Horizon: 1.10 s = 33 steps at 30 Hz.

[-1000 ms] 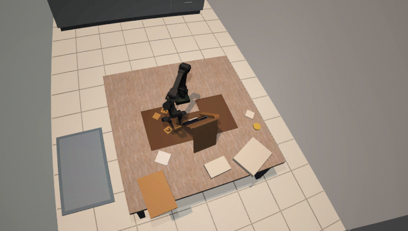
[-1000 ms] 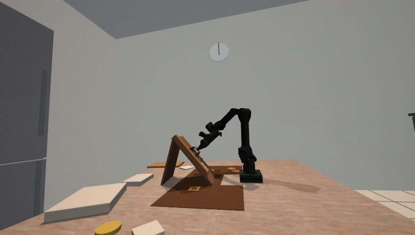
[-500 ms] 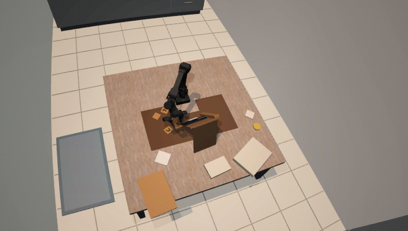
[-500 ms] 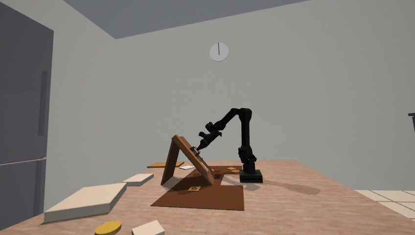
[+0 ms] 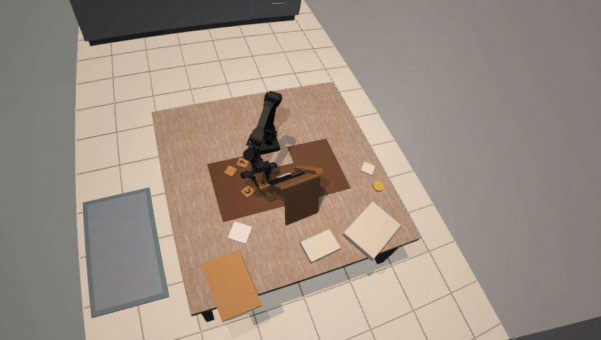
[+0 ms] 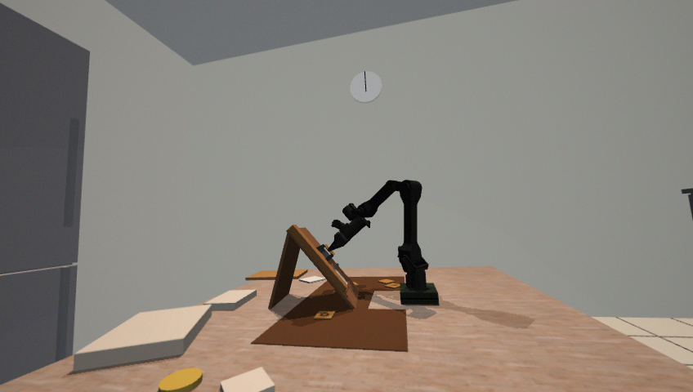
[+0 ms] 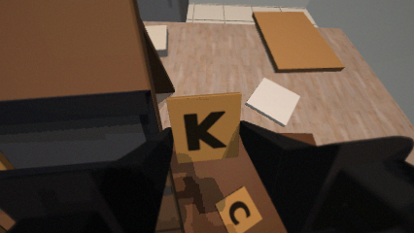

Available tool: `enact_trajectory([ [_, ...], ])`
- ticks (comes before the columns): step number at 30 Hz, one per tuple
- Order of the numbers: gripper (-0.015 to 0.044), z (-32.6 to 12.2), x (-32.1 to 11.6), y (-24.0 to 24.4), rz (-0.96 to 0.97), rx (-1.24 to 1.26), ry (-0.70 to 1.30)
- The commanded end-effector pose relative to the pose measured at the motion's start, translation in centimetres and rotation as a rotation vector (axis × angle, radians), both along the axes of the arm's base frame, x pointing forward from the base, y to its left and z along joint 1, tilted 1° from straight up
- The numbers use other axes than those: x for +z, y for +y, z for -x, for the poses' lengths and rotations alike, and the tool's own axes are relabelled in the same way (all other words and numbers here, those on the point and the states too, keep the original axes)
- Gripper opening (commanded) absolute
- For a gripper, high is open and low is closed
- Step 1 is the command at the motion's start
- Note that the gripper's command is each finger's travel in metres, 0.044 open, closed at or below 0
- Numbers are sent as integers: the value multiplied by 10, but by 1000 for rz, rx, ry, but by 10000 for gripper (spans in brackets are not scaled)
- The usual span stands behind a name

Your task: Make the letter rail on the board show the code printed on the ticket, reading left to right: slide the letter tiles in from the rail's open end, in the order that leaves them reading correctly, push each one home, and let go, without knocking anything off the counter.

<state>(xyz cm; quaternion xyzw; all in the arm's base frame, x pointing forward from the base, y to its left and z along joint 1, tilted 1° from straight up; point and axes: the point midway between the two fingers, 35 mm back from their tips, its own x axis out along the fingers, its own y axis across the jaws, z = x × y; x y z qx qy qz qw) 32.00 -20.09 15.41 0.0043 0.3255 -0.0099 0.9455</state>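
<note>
My gripper point(image 5: 264, 185) point(image 6: 331, 250) point(image 7: 206, 128) is shut on the orange K tile point(image 7: 206, 104), held by its two sides with the K upright in the wrist view. The tile is just beside the end of the dark rail point(image 5: 290, 178) point(image 7: 73, 108) on the tilted board point(image 6: 315, 256) point(image 7: 68, 49). A small orange edge point(image 7: 5, 162) shows at the rail's far left in the wrist view. A C-like tile point(image 5: 247, 191) point(image 7: 238, 210) lies on the mat below. A tile with a 7-like mark point(image 5: 242, 161) and a plain-looking tile point(image 5: 229, 170) lie nearby. The ticket's print is unreadable.
Another tile point(image 6: 324, 315) lies on the brown mat point(image 5: 333, 168) point(image 6: 369, 335). Around lie a white square point(image 5: 239, 232) point(image 7: 273, 101), an orange panel point(image 5: 232, 286) point(image 7: 298, 41), two cream blocks point(image 5: 320, 245) point(image 5: 371, 229), a yellow disc point(image 5: 378, 185) and a pale square point(image 5: 367, 168).
</note>
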Motion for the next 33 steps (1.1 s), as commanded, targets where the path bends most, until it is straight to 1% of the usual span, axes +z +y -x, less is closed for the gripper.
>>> enact_trajectory([
  [1, 0, 1, -1, 3, -4, -6, 3],
  [33, 0, 1, -1, 19, -5, -6, 3],
])
